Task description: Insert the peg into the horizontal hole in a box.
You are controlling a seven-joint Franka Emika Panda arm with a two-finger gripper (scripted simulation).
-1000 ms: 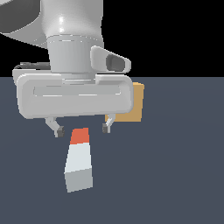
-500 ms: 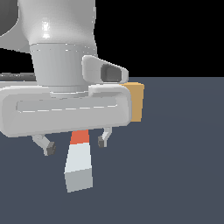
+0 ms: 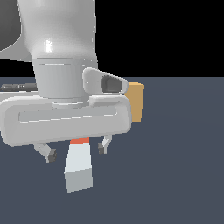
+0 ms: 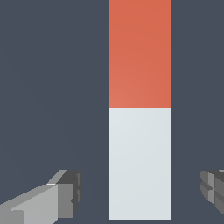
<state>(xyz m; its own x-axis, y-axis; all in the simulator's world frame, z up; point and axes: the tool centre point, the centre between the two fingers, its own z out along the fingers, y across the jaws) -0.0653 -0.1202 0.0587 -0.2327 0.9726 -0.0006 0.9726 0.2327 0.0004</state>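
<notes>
Two fingers of my gripper (image 3: pixel 77 152) hang spread apart, released and holding nothing, one on each side of the peg (image 3: pixel 78 168) with a clear gap between each pad and the bar. The peg lies flat on the dark floor (image 3: pixel 175 175), its white-grey stretch pointing toward the exterior camera and its orange-red end tucked back under my hand, so only a thin strip of that colour shows there. In the wrist view the peg (image 4: pixel 140 131) runs straight between my fingers (image 4: pixel 65 194), the white-grey part showing between the pads and the orange-red part reaching beyond them; neither pad touches it. My fingertips are still above the bar, over its white-grey part. The box (image 3: pixel 134 101) stands farther back, toward the exterior view's right of my hand, and most of it is hidden behind my wrist, so only one tan slab of it shows. Its hole I cannot see from either camera. The peg and the box are well apart.
</notes>
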